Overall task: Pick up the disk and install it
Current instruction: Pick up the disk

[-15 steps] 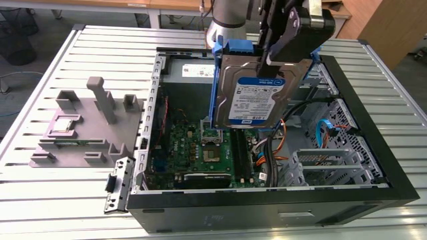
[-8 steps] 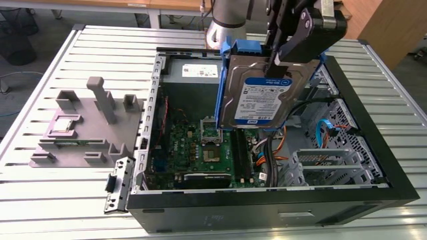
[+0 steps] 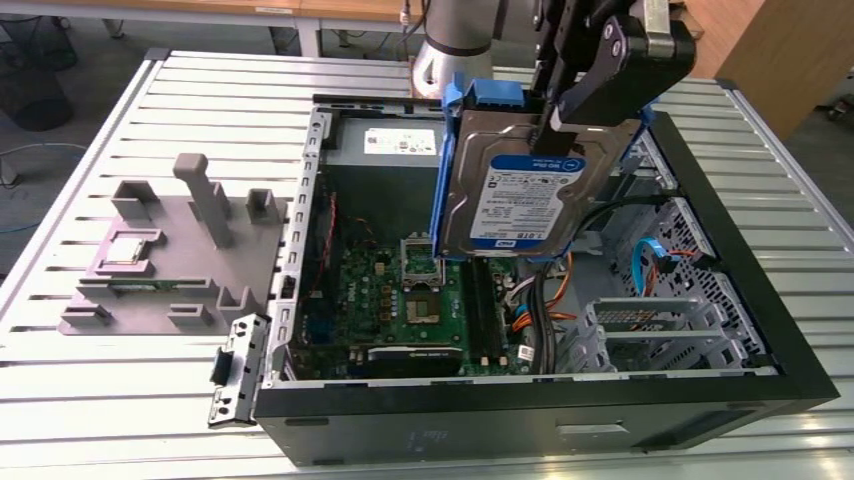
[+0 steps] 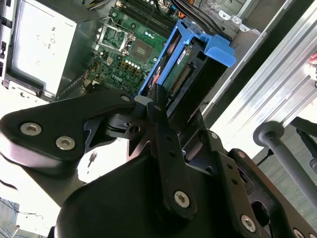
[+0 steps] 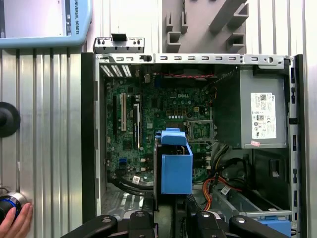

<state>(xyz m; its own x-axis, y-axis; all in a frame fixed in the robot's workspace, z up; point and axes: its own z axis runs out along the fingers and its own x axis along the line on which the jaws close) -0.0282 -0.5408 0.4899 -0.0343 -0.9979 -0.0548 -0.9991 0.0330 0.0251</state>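
- In the exterior view, the gripper (image 3: 550, 135) hangs over the open computer case (image 3: 534, 425) with its jaws clenched on the disk (image 3: 514, 200). The disk is in the air, standing nearly on end and leaning a little. Its label faces the camera, and it is above the green circuit board (image 3: 400, 290) and clear of it.
- Toward the exterior view's left, a grey rack (image 3: 200, 215) sits on the slatted metal table (image 3: 107, 400) just beside the case. A small square silver chip (image 3: 127, 250) lies on the rack.
- In the second wrist view, the gripper (image 4: 161, 101) grasps the disk (image 4: 195, 64) by one end, with a black finger (image 4: 157, 111) pressed against its blue frame. The circuit board (image 4: 131, 47) lies beyond it.
- In the first wrist view, the disk (image 5: 176, 168) shows end-on, its blue frame over the circuit board (image 5: 143, 124) inside the case (image 5: 89, 124). The gripper (image 5: 173, 220) is at its near end. A grey power box (image 5: 260, 114) sits in one corner of the case. A person's hand (image 5: 15, 223) shows over the table (image 5: 49, 124) outside the case.
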